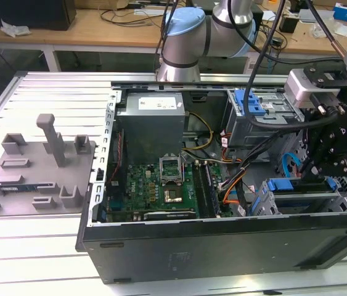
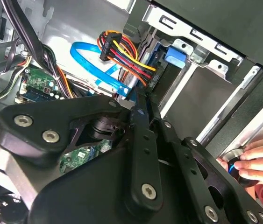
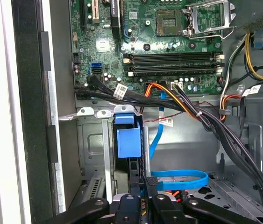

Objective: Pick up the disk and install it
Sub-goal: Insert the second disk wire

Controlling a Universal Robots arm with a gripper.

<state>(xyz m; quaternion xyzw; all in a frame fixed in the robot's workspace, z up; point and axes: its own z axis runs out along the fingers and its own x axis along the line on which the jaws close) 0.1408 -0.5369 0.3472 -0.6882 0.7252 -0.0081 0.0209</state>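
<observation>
The disk point(image 1: 301, 185) stands on edge in the grey drive cage point(image 1: 346, 198) at the case's front corner, on the exterior view's right. Its bright blue bracket point(image 3: 128, 140) shows in the cage slot point(image 3: 91, 140) in the first wrist view. My gripper point(image 1: 317, 174) hangs straight over it. The black fingers point(image 3: 148, 183) are drawn close together on the disk's upper edge, and in the second wrist view the gripper point(image 2: 145, 100) reaches down into the same slot beside the blue bracket point(image 2: 174, 57).
A blue ribbon cable point(image 3: 178, 179) and orange-red power wires point(image 2: 124, 51) lie beside the cage. A second cage with a blue latch point(image 1: 250, 102), the grey power supply point(image 1: 151, 120) and the motherboard point(image 1: 155, 182) share the case. A person's hand point(image 2: 259, 163) rests nearby. A grey fixture point(image 1: 37, 166) sits outside.
</observation>
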